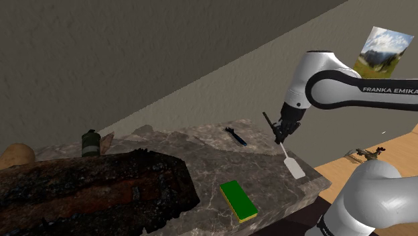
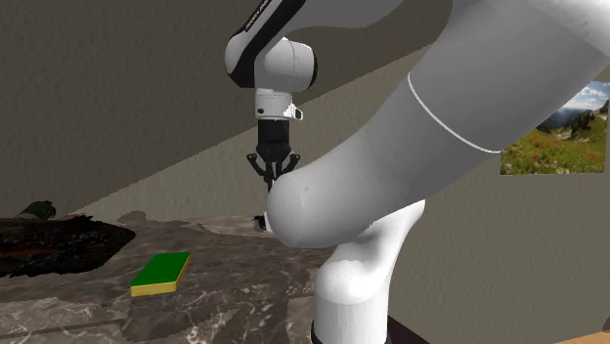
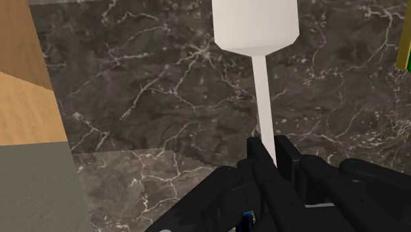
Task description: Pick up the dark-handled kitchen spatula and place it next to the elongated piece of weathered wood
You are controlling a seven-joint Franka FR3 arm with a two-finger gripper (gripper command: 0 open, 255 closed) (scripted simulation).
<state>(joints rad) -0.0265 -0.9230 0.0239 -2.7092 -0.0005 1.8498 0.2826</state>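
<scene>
White blade downward: had the dark-handled spatula pinched in the gripper, over the marble counter's end at the shoulder view's right. Seemed lifted clear. Had yet to reach the weathered wood, far left.

Looks like a room in a house, kitchen-like. Shows a dark stone worktop with pale marble veins, a green-and-yellow sponge lying on it and a white-bladed spatula over its right end. Has rough grey walls, a mountain landscape picture hanging far right in the shoulder view, and a tan wood-toned floor beyond the worktop's right edge.
</scene>
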